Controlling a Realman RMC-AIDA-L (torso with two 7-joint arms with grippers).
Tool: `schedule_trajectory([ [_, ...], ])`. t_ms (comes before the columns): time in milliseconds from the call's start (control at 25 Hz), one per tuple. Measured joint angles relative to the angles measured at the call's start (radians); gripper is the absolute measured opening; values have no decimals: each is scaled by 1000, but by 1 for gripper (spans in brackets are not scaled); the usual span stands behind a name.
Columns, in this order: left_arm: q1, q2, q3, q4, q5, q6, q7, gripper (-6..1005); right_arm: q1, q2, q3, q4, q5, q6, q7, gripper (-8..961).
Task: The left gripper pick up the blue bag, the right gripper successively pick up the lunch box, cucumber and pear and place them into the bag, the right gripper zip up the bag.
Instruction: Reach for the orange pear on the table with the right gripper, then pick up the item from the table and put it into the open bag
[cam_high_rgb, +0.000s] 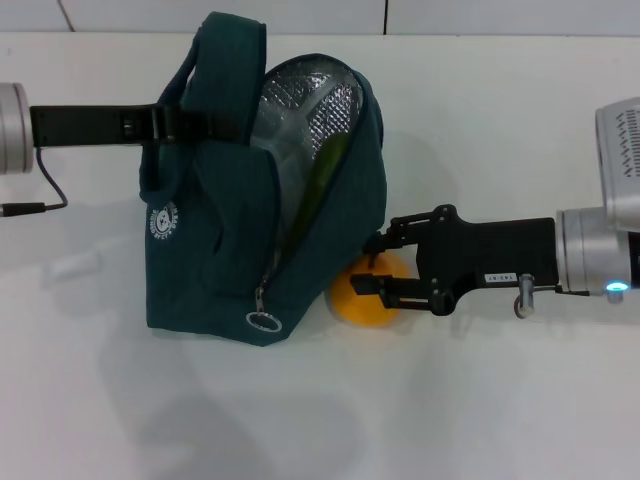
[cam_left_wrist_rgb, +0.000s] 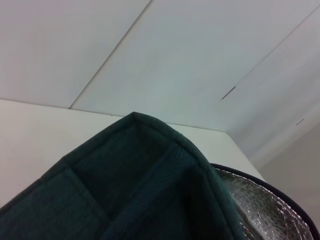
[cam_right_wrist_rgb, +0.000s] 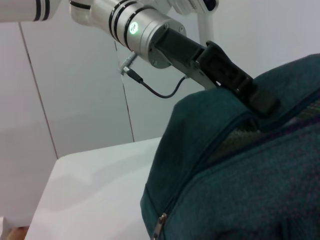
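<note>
The blue bag (cam_high_rgb: 220, 250) stands upright on the white table, its top open and the foil lining (cam_high_rgb: 300, 100) showing. My left gripper (cam_high_rgb: 168, 122) is shut on the bag's handles and holds them up; the right wrist view shows that gripper (cam_right_wrist_rgb: 252, 95) clamped on the handle. The cucumber (cam_high_rgb: 325, 165) leans inside the opening. The pear (cam_high_rgb: 360, 305) lies on the table against the bag's right side. My right gripper (cam_high_rgb: 378, 265) is open, its fingertips reaching over the pear's near edge. The lunch box is hidden. The ring zipper pull (cam_high_rgb: 263, 320) hangs at the bag's front.
A black cable (cam_high_rgb: 40, 195) loops from the left gripper back to the left arm at far left. White table (cam_high_rgb: 450, 400) spreads in front of and to the right of the bag. Wall panels stand behind.
</note>
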Motion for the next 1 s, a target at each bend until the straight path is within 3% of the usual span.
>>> schedule_trajectory([
  [320, 1, 0, 0, 0, 0, -3, 0, 38, 18, 0, -23, 8, 8, 30, -20, 454],
  [760, 3, 3, 0, 0, 0, -8, 1, 38, 8, 0, -25, -2, 22, 33, -43, 56],
  [1000, 4, 3, 0, 0, -1, -8, 1, 38, -8, -10, -2, -31, 23, 0, -40, 34],
])
